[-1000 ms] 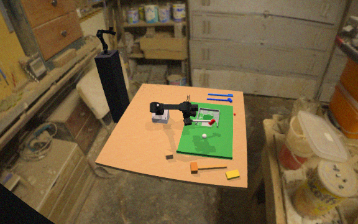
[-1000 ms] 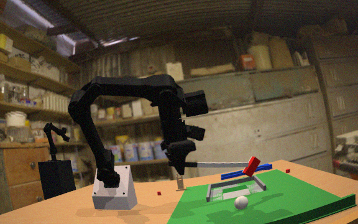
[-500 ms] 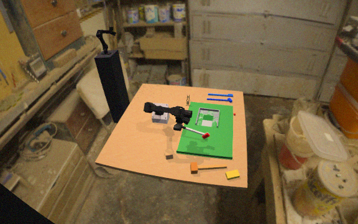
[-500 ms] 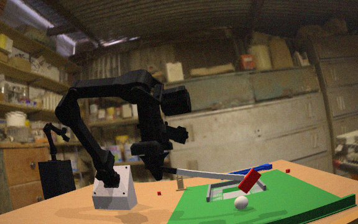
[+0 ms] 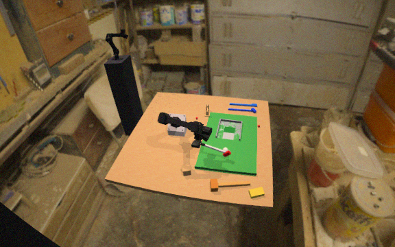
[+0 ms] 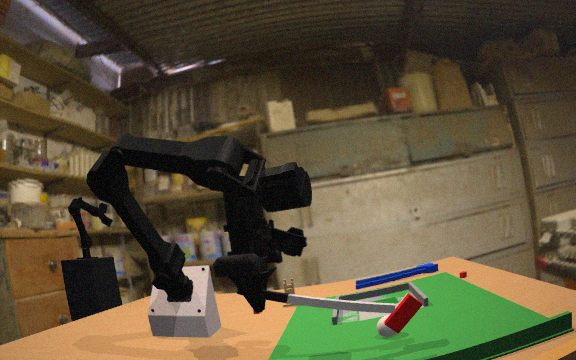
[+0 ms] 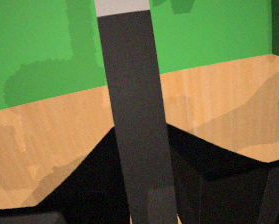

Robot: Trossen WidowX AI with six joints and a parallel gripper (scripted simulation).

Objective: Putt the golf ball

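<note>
My gripper (image 5: 200,143) (image 6: 264,299) (image 7: 136,132) is shut on the dark grip of the red putter (image 5: 227,153) (image 6: 403,314) (image 7: 132,75). The putter's pale shaft slopes slightly down from the fingers, and its red head is tilted. The white golf ball (image 5: 225,149) (image 6: 384,326) is right beside the head, on the ramp side, partly hidden by the head in the exterior view. Whether they touch, I cannot tell. The ball is on the green mat (image 5: 243,161) (image 6: 488,312). The raised green (image 5: 229,130) and its pale ramp (image 5: 228,136) lie inside a grey rail (image 5: 241,131) (image 6: 418,294).
Two blue clubs (image 5: 242,110) (image 6: 393,277) lie behind the mat. A small wooden stand (image 5: 207,111) (image 6: 288,286) is at its back left. An orange mallet (image 5: 214,185), a yellow block (image 5: 256,192) and a dark block (image 5: 186,172) lie nearer the front edge. Small red cubes (image 5: 258,126) flank the mat.
</note>
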